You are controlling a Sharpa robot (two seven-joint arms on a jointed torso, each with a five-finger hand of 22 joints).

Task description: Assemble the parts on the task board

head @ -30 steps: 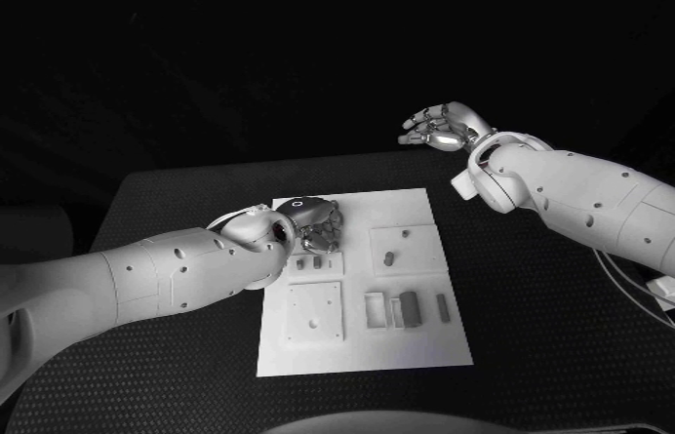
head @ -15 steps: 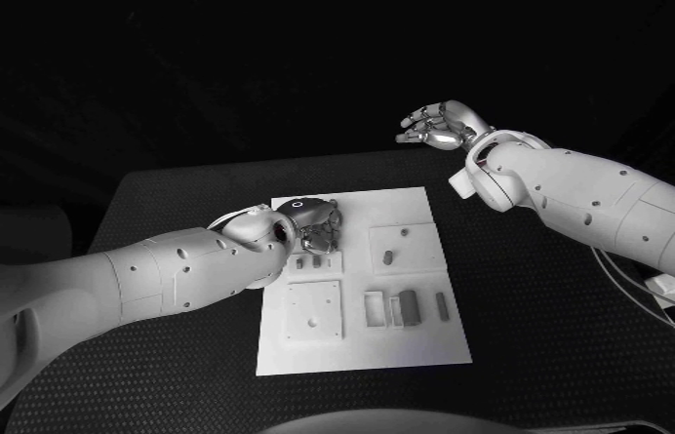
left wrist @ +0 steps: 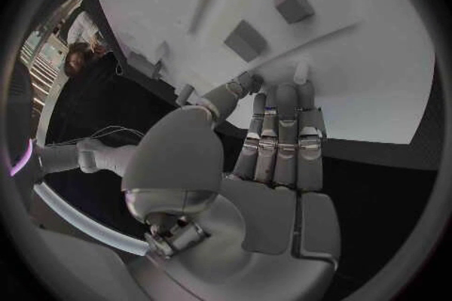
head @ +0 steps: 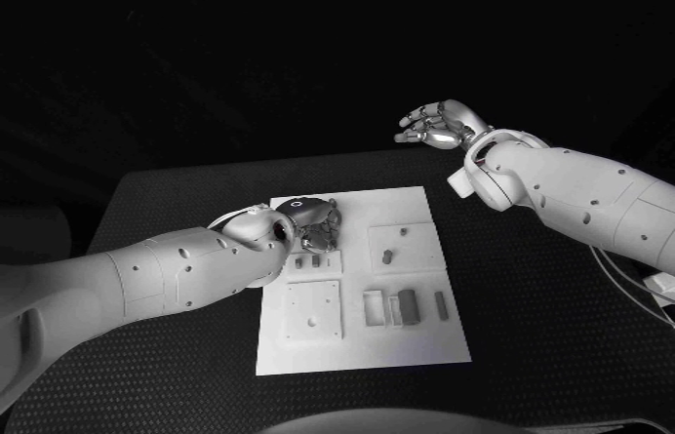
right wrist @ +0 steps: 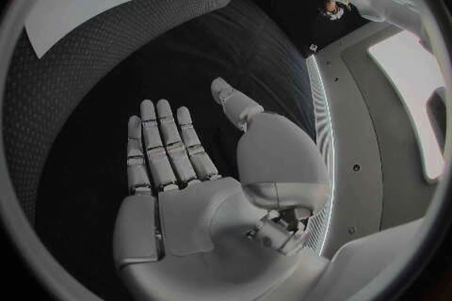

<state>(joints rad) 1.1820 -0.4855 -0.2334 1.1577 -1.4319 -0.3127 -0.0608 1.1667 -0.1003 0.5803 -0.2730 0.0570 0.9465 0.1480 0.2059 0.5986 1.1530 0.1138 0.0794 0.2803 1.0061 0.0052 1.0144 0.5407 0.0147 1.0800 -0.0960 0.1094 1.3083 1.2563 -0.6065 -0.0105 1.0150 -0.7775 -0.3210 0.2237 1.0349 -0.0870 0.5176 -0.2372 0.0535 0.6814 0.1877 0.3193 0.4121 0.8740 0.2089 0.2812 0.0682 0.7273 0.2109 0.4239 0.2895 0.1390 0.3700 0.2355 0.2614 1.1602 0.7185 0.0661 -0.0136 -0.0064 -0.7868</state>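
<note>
Fingers (left wrist: 279, 137) of the left hand (head: 312, 222) lie extended, tips resting on the task board (head: 422, 346) at its 11 o'clock corner. One small pale peg (left wrist: 301, 74) stands just past the fingertips; cannot tell from the left wrist view whether it is pinched or only touched. Nothing visibly clenched in the palm.

Task board sits mid-table (head: 169, 210), long axis running 12 to 6. On it, left to right: a square plate with holes (head: 314, 310) at 7 o'clock, an open rectangular frame (head: 375, 308), a dark block (head: 408, 306) just beside it, a slim bar (head: 442, 304) at 4 o'clock. A second square plate (head: 401, 248) at 1 o'clock carries a small upright piece (head: 385, 256).

Judgement: early stage. Most parts lie loose and apart, none obviously mated; the bulk of the assembly is left.

Right hand (head: 445, 126) is raised off the table at 1 o'clock, well apart from the board, fingers spread, holding nothing.
</note>
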